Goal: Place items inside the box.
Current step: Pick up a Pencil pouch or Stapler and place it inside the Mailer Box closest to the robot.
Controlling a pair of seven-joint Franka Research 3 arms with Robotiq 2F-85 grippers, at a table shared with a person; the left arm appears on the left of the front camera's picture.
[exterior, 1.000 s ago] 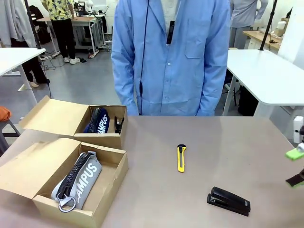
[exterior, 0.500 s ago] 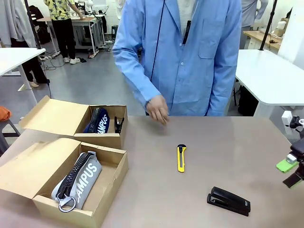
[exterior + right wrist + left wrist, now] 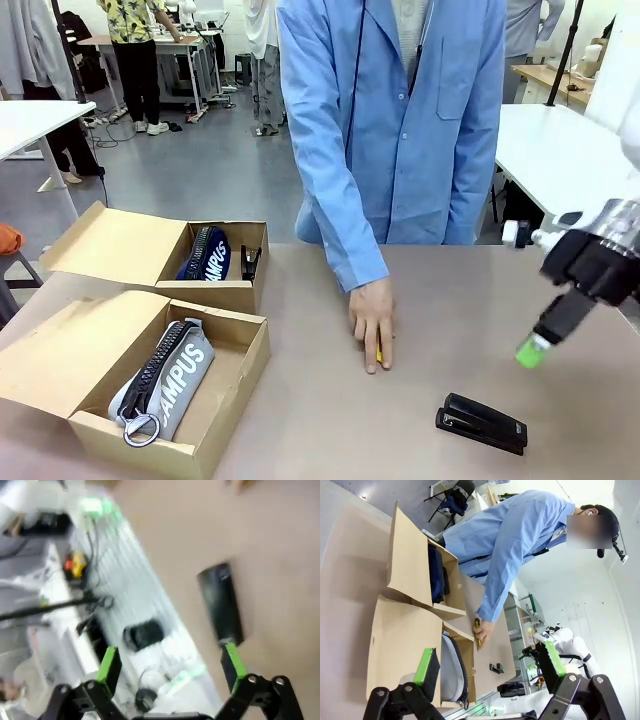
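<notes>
Hand [image 3: 372,322] hides most of the yellow knife [image 3: 379,353]; both pairs of jaws stand apart.

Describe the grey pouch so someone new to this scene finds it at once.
At the table's left stand two cardboard boxes. The grey pouch lies in the nearer box, its ring pull toward the robot. The farther box holds a dark blue pouch.
</notes>
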